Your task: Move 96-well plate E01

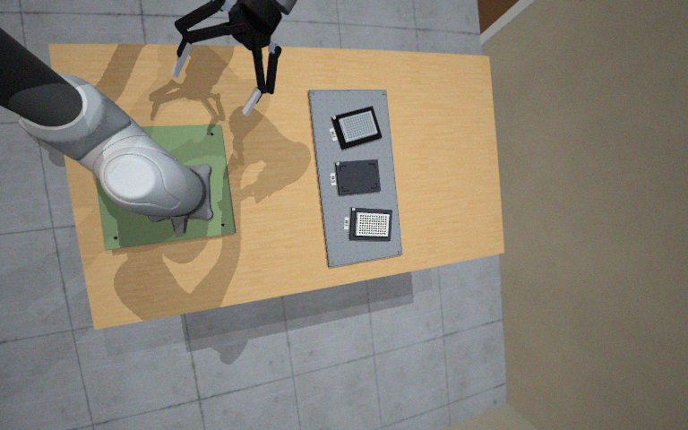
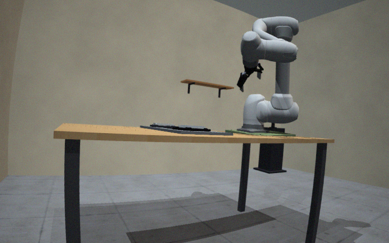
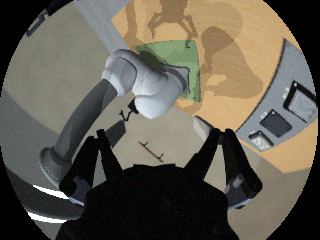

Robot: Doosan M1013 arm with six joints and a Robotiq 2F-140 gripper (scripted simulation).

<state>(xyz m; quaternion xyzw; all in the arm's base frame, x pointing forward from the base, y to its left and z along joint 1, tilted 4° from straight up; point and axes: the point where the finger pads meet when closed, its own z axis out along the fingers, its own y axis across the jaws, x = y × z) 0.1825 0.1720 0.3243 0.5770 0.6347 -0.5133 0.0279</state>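
Note:
A grey deck (image 1: 356, 177) on the wooden table carries three nests in a row. The far nest holds a 96-well plate (image 1: 356, 126) with greyish wells. The middle nest (image 1: 357, 176) is dark and empty. The near nest holds a 96-well plate (image 1: 372, 223) with white wells. The labels are too small to read, so I cannot tell which plate is E01. My gripper (image 1: 215, 86) (image 2: 248, 79) is open and empty. It hangs high above the table, left of the deck and well away from the plates. The wrist view shows the open fingers and the deck (image 3: 283, 116) far below.
The arm's base stands on a green mat (image 1: 167, 187) left of the deck. A small wooden shelf (image 2: 206, 84) is fixed to the back wall. The table's edge lies well away from the deck at the right.

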